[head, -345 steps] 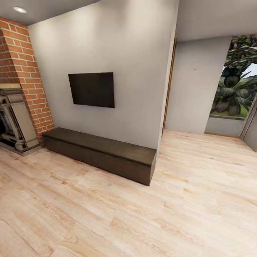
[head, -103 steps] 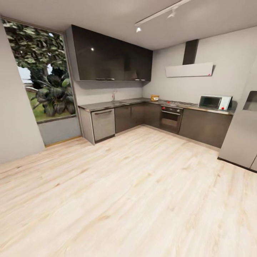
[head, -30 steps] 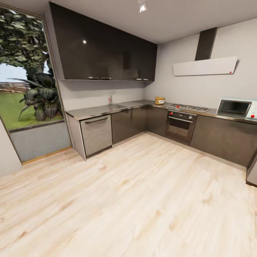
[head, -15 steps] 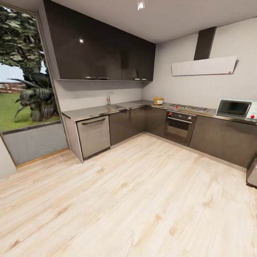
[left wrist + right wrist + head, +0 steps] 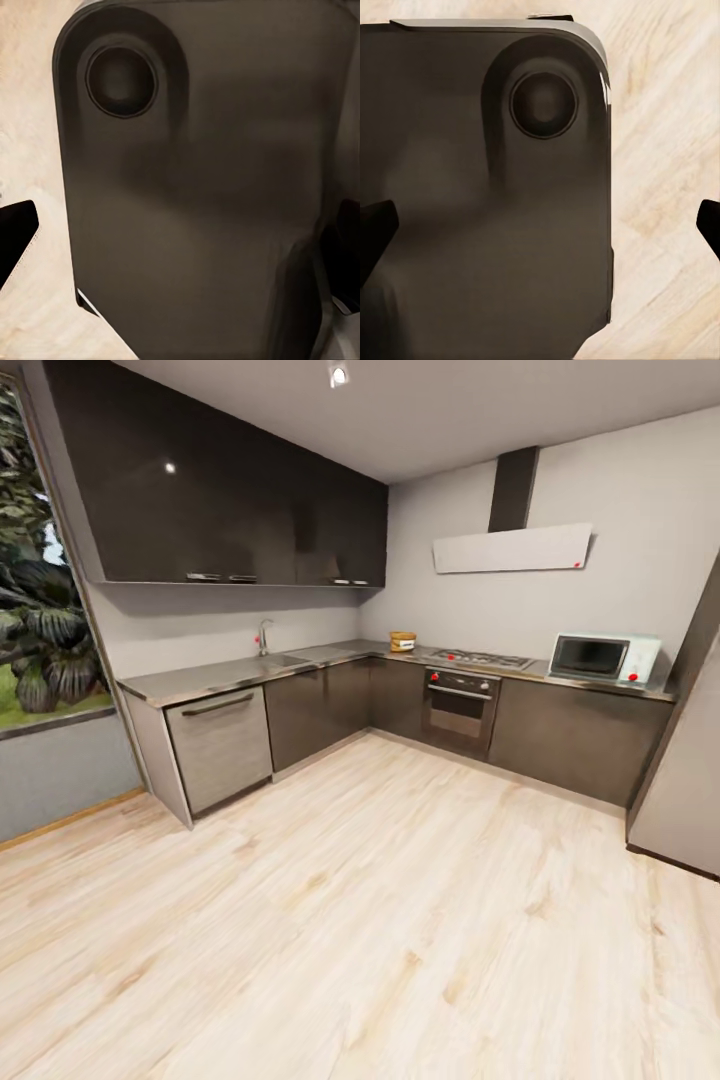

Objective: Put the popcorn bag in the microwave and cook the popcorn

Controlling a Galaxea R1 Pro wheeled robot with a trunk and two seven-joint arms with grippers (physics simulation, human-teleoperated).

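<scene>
1. Tan popcorn bag sits on the tabletop corner, beside the hob.
2. Microwave well apart, right end.
3. Left fingers and right fingers spread wide, holding nothing.

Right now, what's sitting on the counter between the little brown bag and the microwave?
In the head view, the steel gas hob lies between the popcorn bag and the microwave.

You face a steel oven, the gas hob directly above it and a dishwasher well left of it.
</scene>
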